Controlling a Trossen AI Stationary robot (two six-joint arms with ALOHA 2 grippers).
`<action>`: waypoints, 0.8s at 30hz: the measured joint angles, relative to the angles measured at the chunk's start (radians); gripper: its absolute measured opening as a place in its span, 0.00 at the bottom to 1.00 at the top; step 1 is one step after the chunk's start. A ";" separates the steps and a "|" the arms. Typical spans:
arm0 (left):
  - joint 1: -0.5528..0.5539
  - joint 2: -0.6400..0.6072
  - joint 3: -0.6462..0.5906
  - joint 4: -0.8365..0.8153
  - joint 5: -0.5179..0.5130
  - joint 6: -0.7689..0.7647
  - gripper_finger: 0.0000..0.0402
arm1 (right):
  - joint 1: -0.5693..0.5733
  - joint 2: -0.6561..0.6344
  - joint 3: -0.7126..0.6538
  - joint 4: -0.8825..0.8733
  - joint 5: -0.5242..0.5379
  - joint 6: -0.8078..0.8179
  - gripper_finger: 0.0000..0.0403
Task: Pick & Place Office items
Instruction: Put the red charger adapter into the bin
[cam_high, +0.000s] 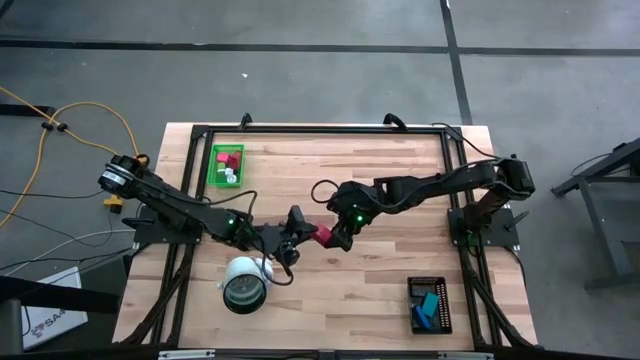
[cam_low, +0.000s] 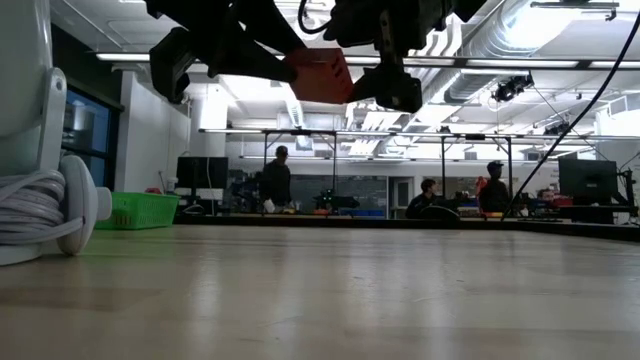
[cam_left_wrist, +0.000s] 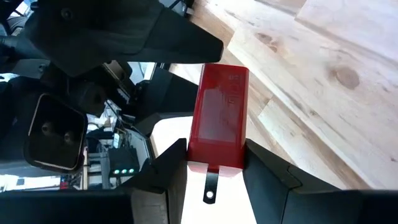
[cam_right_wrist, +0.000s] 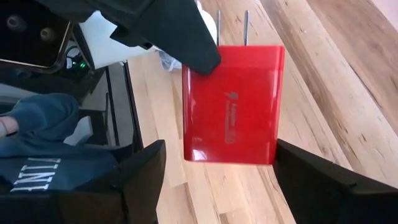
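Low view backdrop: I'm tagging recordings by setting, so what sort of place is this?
Probably a shared robotics lab or workshop: exposed ceiling ducts, workbenches with monitors, and people at stations behind the wooden table.

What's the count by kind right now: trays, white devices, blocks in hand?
Trays: 2 (green tray, black tray)
White device: 1
Red block: 1, held by left gripper mid-table, right gripper open beside it
Total: 4

Around my pale wooden table (cam_high: 400, 190) lies a grey concrete floor (cam_high: 300, 80) with dark lines. Far behind, I see a big hall with white ceiling pipes (cam_low: 520, 30), long lamps, dark monitors (cam_low: 200, 172) and some people (cam_low: 276, 178) at desks.
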 joint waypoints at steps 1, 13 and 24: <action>0.000 0.000 0.000 -0.003 -0.006 -0.001 0.32 | 0.000 0.000 0.000 -0.004 -0.004 0.000 0.68; 0.000 0.000 0.000 -0.043 -0.043 -0.012 0.32 | -0.001 0.000 0.000 -0.128 -0.065 0.002 0.68; 0.001 -0.034 0.000 -0.056 -0.235 -0.043 0.32 | 0.031 0.000 0.000 -0.146 -0.155 0.029 0.68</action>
